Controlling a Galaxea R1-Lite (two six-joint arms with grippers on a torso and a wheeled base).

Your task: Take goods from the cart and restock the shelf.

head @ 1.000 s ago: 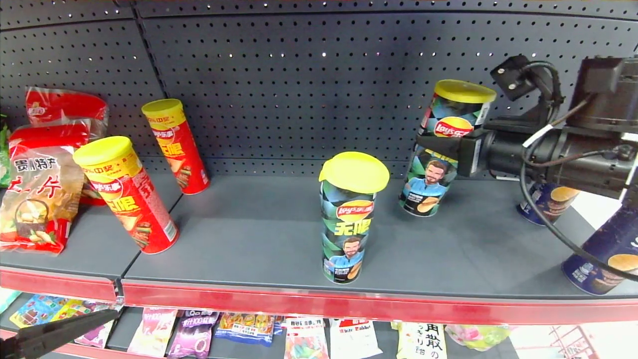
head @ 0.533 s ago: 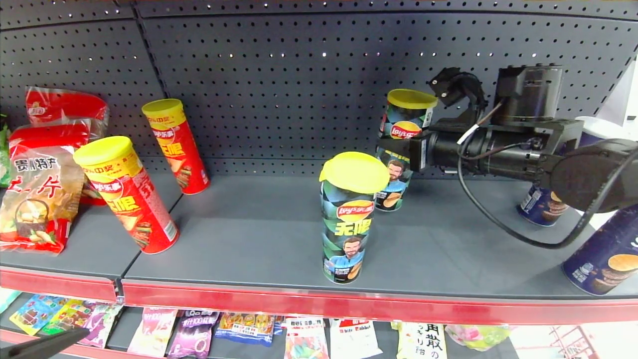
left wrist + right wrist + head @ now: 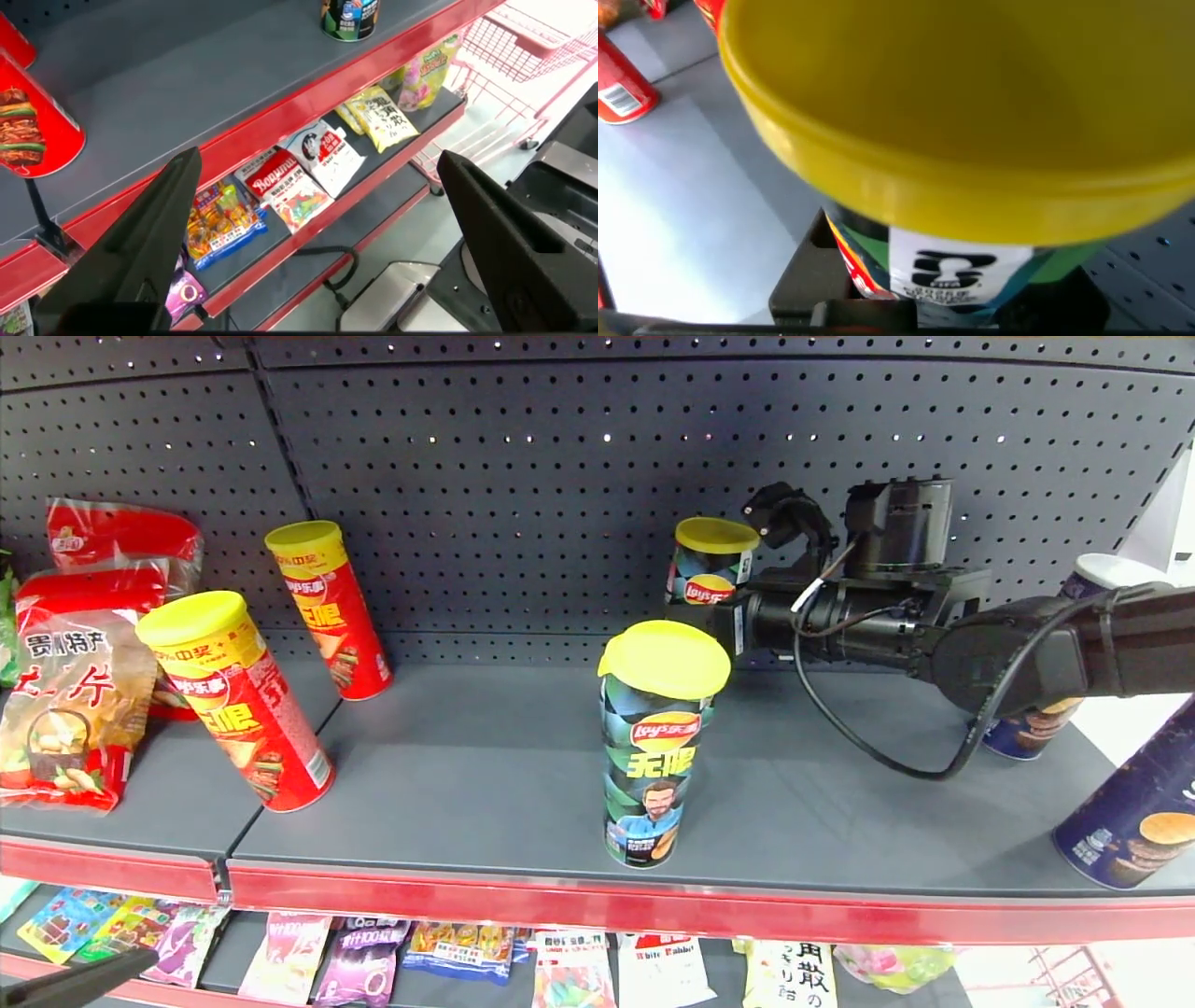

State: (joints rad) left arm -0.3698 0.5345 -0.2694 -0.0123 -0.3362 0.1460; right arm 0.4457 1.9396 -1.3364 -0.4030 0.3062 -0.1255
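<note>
My right gripper (image 3: pixel 717 616) is shut on a green-and-black chip can (image 3: pixel 709 567) with a yellow lid, held upright near the pegboard at the back of the grey shelf (image 3: pixel 467 775). A matching can (image 3: pixel 658 747) stands in front of it and hides its base. In the right wrist view the held can (image 3: pixel 962 121) looms close, dark fingers (image 3: pixel 808 285) against its side. My left gripper (image 3: pixel 318 252) hangs open and empty below the shelf's red edge; one finger (image 3: pixel 65 980) shows at the head view's lower left.
Two red cans (image 3: pixel 238 695) (image 3: pixel 327 607) and snack bags (image 3: pixel 75 700) crowd the shelf's left. Blue cans (image 3: pixel 1134 812) (image 3: pixel 1027 728) stand at the right. Snack packets (image 3: pixel 467 952) lie on the lower shelf. A pink cart (image 3: pixel 523 37) stands beside it.
My right arm has carried the held can leftward and deeper toward the pegboard, to behind the front can. The left finger has dropped lower in the head view.
</note>
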